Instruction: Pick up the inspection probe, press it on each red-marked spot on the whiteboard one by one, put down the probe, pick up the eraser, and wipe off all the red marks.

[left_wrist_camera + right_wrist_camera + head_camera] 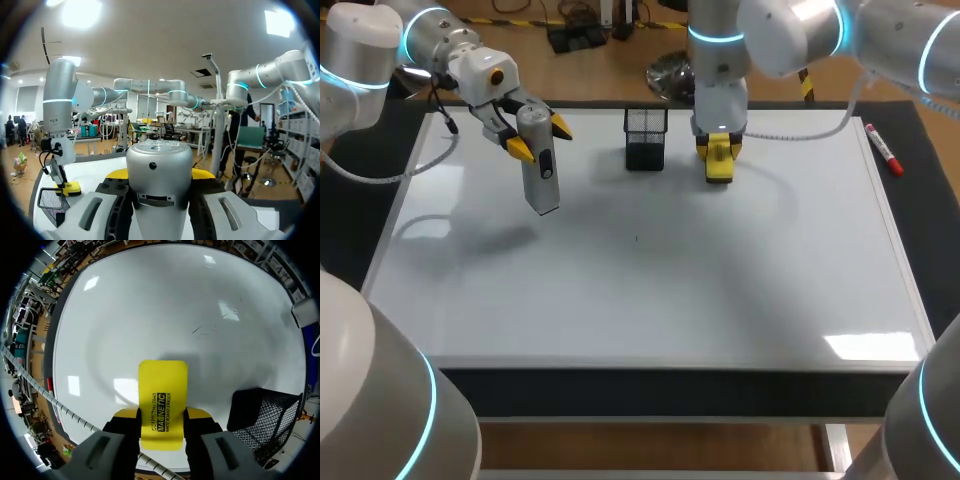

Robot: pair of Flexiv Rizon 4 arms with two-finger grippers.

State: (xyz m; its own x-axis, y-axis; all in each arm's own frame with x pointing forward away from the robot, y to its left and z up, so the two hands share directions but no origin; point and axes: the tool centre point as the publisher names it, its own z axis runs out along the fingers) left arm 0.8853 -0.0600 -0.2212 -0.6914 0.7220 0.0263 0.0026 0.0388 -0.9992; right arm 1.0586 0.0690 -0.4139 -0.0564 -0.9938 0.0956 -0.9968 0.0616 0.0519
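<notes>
The stretch of whiteboard closest to the robot shows no red marks. The only trace is a faint dark speck, between the two end effectors and a little nearer the robot. From this I judge the wiping to be done or nearly done, though small remnants could be too faint to see.

Farther out, the left end effector hangs above the board with its fingers closed on the top of the probe, a grey cylinder pointing down and clear of the surface. By the task's order the probe should be set down before wiping, and that step is not yet done.

The right end effector grips the yellow eraser by its long sides. Whether the eraser touches the board I cannot tell. A black mesh basket stands just beside it, and a red marker lies well off to its other side.
</notes>
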